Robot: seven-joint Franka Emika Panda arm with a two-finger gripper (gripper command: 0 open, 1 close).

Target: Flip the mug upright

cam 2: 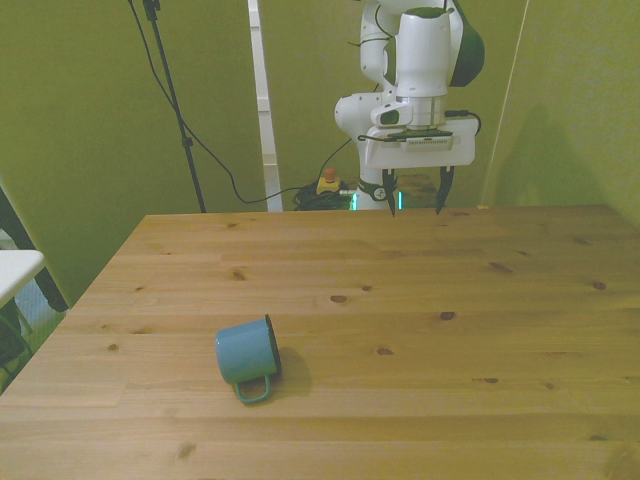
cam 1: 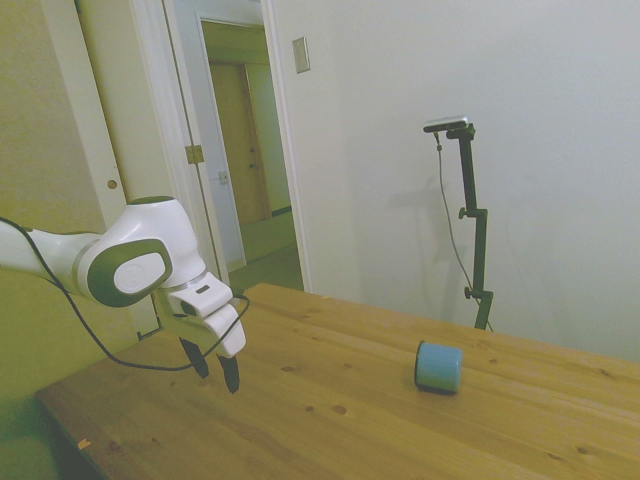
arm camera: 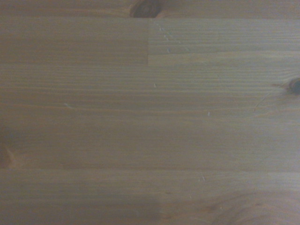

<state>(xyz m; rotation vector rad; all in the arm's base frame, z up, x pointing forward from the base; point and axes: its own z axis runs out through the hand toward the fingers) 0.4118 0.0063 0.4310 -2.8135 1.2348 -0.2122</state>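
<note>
Lying on its side on the table (cam 2: pixel 520 330), the mug (cam 2: pixel 246 352) points its handle toward the near edge. Well apart from the mug, above the far edge, the gripper (cam 2: pixel 412 200) hangs empty, jaws spread.

**White arm, grey joints, dark fingers**

We see a Franka arm (cam 2: pixel 425 60) with glossy white rounded shells and dark grey bands and caps at the joints; in the side view one grey oval cap sits on the wrist housing. A thin black cable (cam 1: pixel 75 310) loops beside the wrist and runs to the flat white block above the gripper (cam 2: pixel 412 198). That block carries a dark strip along its face. Two slim black fingers (cam 1: pixel 231 372) taper to points. At the base (cam 2: pixel 375 195) we see a small green-lit patch.
</note>
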